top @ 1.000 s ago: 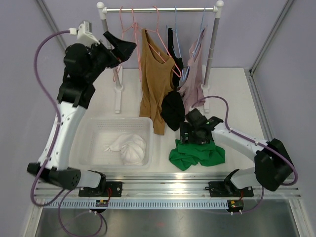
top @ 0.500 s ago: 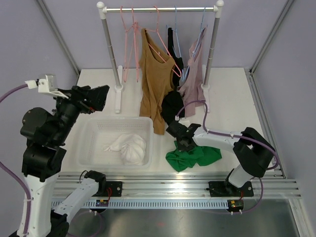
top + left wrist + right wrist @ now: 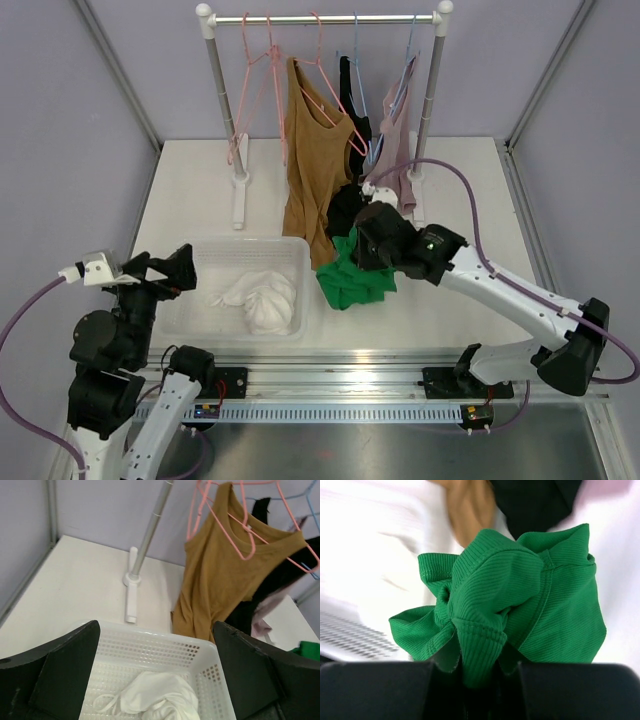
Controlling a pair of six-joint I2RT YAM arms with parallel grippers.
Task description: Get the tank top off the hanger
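Right gripper [image 3: 358,250], centre of the top view, is clamped on a bunched green tank top [image 3: 350,285], which hangs from its fingers just right of the white basket [image 3: 196,247] and below the brown tank top [image 3: 310,170] on the rack, off the hangers. Left gripper [image 3: 168,268], lower left of the top view, stands with jaws wide apart near the basket's left edge, holding nothing. A white cloth [image 3: 262,298] lies inside the basket
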